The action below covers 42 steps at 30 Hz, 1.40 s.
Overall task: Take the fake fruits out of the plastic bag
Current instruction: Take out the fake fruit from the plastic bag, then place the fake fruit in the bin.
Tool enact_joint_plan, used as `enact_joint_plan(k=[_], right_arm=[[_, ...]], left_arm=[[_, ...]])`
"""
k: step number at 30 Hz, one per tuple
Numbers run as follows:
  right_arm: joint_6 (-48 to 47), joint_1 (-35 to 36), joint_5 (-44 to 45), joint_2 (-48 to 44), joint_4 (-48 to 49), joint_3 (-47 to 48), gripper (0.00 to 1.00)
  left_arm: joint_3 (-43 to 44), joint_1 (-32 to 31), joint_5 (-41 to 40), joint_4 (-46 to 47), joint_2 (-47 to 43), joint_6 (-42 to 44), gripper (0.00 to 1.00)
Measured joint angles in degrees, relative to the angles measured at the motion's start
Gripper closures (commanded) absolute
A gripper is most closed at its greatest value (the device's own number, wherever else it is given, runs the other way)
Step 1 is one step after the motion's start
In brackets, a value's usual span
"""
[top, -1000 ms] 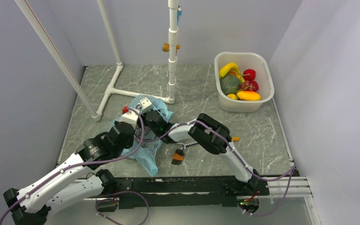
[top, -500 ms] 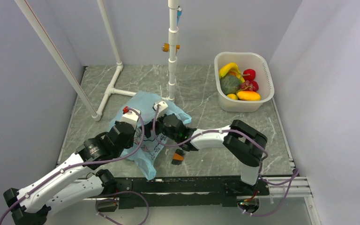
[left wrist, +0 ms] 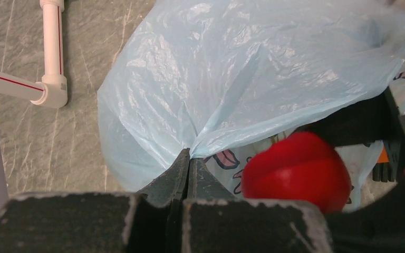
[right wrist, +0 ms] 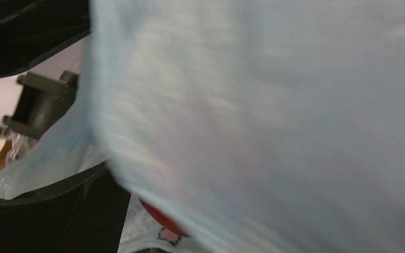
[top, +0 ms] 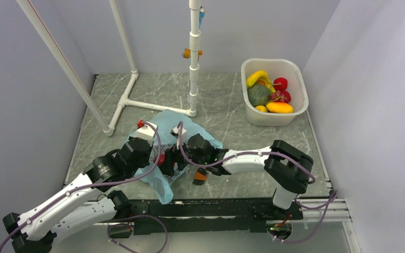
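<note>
Fingers on left [left wrist: 176, 174] pinch plastic bag [left wrist: 253, 79]; right fingers [left wrist: 358, 124] hold red fruit [left wrist: 295, 171]; print [left wrist: 225, 158] unreadable.

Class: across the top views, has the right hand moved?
Yes: the right hand, around a red fruit, has pulled away from the white pipe post toward the near edge.

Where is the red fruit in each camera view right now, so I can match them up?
Top external: the red fruit is a small red spot left of centre, against the blue plastic.
Left wrist: large and round, lower right of centre.
Right wrist: only a red sliver near the bottom edge, left of centre.
Shared landmark: the plastic bag, light blue in all three.
</note>
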Motion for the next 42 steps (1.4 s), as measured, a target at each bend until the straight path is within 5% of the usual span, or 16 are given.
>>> enact_joint_plan(k=[11, 17, 22, 29, 34, 42], right_arm=[[-3.89, 8.70, -1.25, -1.27, -11.15, 2.99, 1.00], [-6.78, 8.63, 3.15, -13.44, -14.84, 0.31, 1.00], [-11.10, 8.52, 10.51, -30.82, -14.16, -2.01, 1.00], [-12.92, 7.21, 30.14, -41.66, -13.84, -7.91, 1.00], [-10.25, 0.04, 42.73, -45.00, -18.69, -13.16, 1.00], [-5.25, -23.54, 51.19, -39.45, -22.45, -8.74, 1.00]], left_arm=[[0.00, 0.00, -0.02, 0.07, -4.66, 0.00, 1.00], [0.00, -0.02, -0.04, 0.02, -2.95, 0.00, 1.00], [0.00, -0.04, -0.04, 0.02, -2.38, 0.00, 1.00], [0.00, -0.04, -0.09, 0.02, -2.75, 0.02, 1.00], [0.00, -0.04, -0.09, 0.02, -1.95, 0.00, 1.00], [0.00, -0.04, -0.09, 0.02, -1.27, 0.02, 1.00]])
